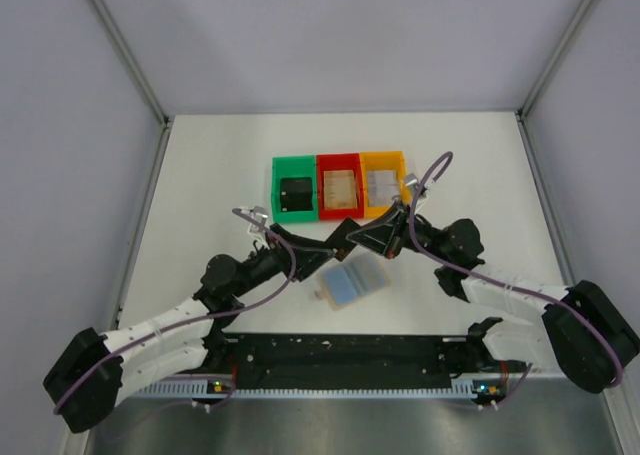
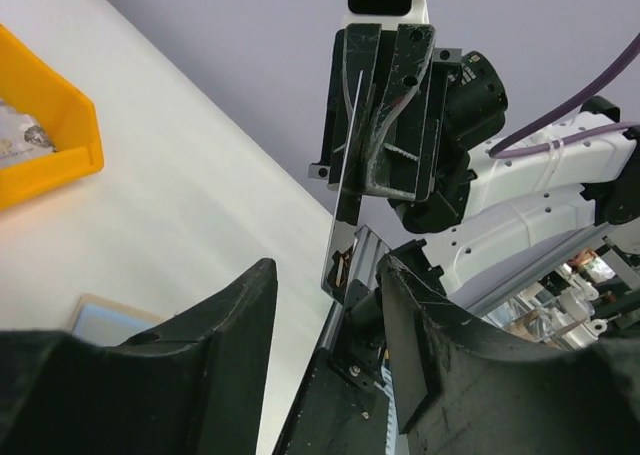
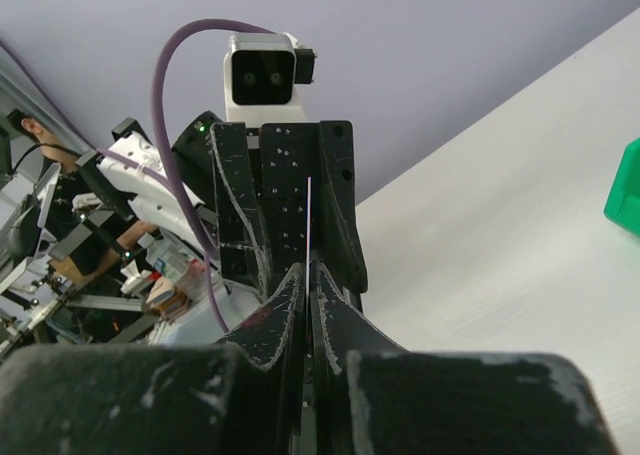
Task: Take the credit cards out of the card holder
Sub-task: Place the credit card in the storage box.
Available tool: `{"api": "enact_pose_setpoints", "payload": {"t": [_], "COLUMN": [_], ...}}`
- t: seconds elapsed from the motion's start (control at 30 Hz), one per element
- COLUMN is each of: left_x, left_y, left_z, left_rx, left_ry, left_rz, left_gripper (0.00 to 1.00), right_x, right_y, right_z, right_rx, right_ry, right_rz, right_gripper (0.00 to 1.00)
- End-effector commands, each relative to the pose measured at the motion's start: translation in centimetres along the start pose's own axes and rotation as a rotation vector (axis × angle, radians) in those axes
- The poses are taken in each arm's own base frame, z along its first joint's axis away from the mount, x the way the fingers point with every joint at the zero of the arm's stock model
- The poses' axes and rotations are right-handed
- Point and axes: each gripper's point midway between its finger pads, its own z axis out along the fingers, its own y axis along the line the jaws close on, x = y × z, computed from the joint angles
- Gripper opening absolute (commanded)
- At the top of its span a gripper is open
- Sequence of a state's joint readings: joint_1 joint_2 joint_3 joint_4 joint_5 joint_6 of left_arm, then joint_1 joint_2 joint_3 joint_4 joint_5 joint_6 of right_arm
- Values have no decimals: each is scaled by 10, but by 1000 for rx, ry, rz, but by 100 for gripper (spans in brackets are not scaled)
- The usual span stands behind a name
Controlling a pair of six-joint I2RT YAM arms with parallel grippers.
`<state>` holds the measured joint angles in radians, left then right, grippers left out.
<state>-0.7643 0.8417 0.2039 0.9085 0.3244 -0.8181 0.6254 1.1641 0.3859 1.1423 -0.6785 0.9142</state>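
The card holder [image 1: 351, 283] lies open on the table, light blue inside up, tan edge showing; its corner also shows in the left wrist view [image 2: 100, 317]. My right gripper [image 1: 375, 237] hovers above it, shut on a thin dark card [image 1: 348, 233], which is edge-on in the right wrist view [image 3: 310, 225]. My left gripper [image 1: 328, 245] faces it, open, with the card's free end [image 2: 338, 245] between its fingertips, not gripped. In their own views the left gripper [image 2: 325, 285] is half open and the right gripper [image 3: 311, 275] is pinched on the card.
Three bins stand in a row behind the grippers: green [image 1: 293, 187] with a dark item, red [image 1: 339, 185] and orange [image 1: 383, 183] with light cards. The orange bin [image 2: 50, 135] and the green bin [image 3: 625, 190] edge into the wrist views. A black rail runs along the near edge.
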Motion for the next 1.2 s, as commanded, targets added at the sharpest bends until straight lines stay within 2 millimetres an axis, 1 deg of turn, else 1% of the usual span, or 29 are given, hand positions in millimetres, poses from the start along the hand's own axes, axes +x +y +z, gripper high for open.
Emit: {"api": "enact_pose_setpoints", "payload": {"t": [0.0,0.03,0.13,0.2,0.23,0.27,0.33,0.37,0.4,0.47,0.5,0.53,0.57,0.6,0.67,0.73,0.8,0.83,0.87,0.93,0.97,1.0,1.1,1.13,1.17], "left_x": [-29,-28,-30,-33,-36,-38,-43,-43,-43,-45,-42,-44,-46,-51,-53,-62,-62,-59,-60,-62,-64,-65,-79,-87,-88], "left_y": [-28,-28,-28,-23,-20,-18,-15,-10,-3,9,20,29,38,46,66,79,97,109,117,129,131,138,157,161,169], "left_z": [11,12,13,12,12,11,8,8,8,6,2,-3,-8,-13,-27,-37,-51,-57,-60,-61,-58,-57,-48,-43,-43], "left_rx": [107,114,117,91,79,67,47,15,-27,-110,-169,-221,-275,-323,-426,-509,-602,-645,-674,-698,-690,-696,-704,-699,-711], "left_ry": [-91,-87,-101,-127,-143,-156,-181,-169,-145,-111,-73,-48,-21,-2,75,143,228,292,338,414,446,477,518,528,561], "left_rz": [25,25,21,23,33,44,85,100,119,168,195,234,265,297,315,339,352,346,339,313,302,296,293,294,275], "left_gripper": [45,41,23,5,0,0,0,0,0,0,0,0,0,0,0,0,0,0,0,0,0,0,0,0,0], "right_x": [-4,-5,-4,-4,-2,-1,2,3,4,3,5,8,9,8,13,18,22,25,26,29,30,31,36,37,38], "right_y": [14,14,13,12,11,10,8,7,4,-4,-11,-20,-26,-33,-45,-57,-66,-71,-75,-81,-82,-83,-84,-85,-86], "right_z": [2,2,2,2,2,2,0,0,-1,-4,-7,-11,-15,-19,-26,-33,-38,-41,-43,-49,-50,-51,-54,-55,-56], "right_rx": [-62,-62,-60,-58,-53,-53,-48,-42,-32,4,30,64,86,109,157,205,252,280,302,335,341,339,334,333,337], "right_ry": [-31,-33,-31,-26,-21,-16,-4,1,3,6,13,22,26,30,57,88,119,139,148,167,173,177,183,184,185], "right_rz": [-34,-34,-34,-36,-35,-40,-45,-48,-50,-54,-53,-48,-53,-62,-76,-123,-164,-178,-195,-224,-231,-240,-250,-253,-256], "right_gripper": [0,0,0,0,0,1,7,13,23,51,60,72,76,79,84,88,90,90,90,92,91,92,92,92,92]}}
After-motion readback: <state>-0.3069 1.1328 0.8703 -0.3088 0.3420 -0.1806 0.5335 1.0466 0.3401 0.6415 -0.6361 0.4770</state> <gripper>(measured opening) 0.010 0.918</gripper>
